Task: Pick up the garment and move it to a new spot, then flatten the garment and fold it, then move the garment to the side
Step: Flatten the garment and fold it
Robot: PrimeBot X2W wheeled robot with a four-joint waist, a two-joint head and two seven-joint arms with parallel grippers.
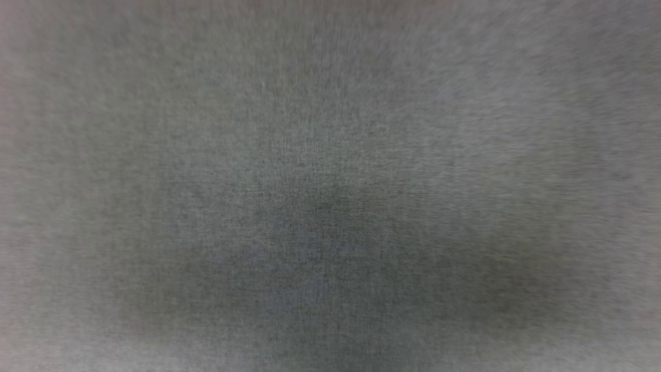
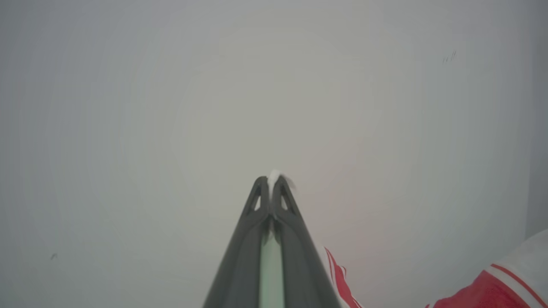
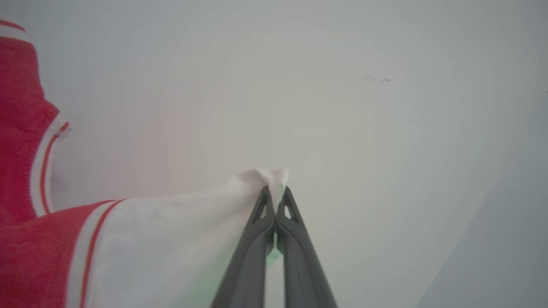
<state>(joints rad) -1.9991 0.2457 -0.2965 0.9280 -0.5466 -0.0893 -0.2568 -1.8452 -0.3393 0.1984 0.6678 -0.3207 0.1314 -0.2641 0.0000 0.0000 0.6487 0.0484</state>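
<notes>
Dark grey fingers of the right gripper (image 3: 276,190) were pressed together, clamped on a bunched white edge of the garment (image 3: 162,239), with a small tuft of white cloth poking out past the tips. From that pinch the white sleeve ran down and left in the right wrist view, widening toward the bottom edge, then met a white-and-red striped seam and the red body at the lower left. More red cloth with striped trim stood along the left edge of that view, curved like a neckline, too close to be sure. Behind it lay a pale grey surface (image 3: 364,149), plain except for a few short dark marks (image 3: 376,79) at the upper right; a darker grey band crossed the lower right corner. Left gripper (image 2: 271,182) was likewise closed, fingers touching, with a white scrap of cloth nipped at the tips and a pale strip showing in the slit lower down. Just right of its fingers a bit of red-and-white striped garment (image 2: 340,280) showed at the bottom edge, and a bigger red part with white stripes and a grey-white sleeve sat in the lower right corner. Same pale surface (image 2: 171,107) behind, with small dark marks (image 2: 448,57) upper right and a speck (image 2: 53,256) lower left. Head view gave a blurred grey woven texture (image 1: 330,186), too soft to tell what it was.
</notes>
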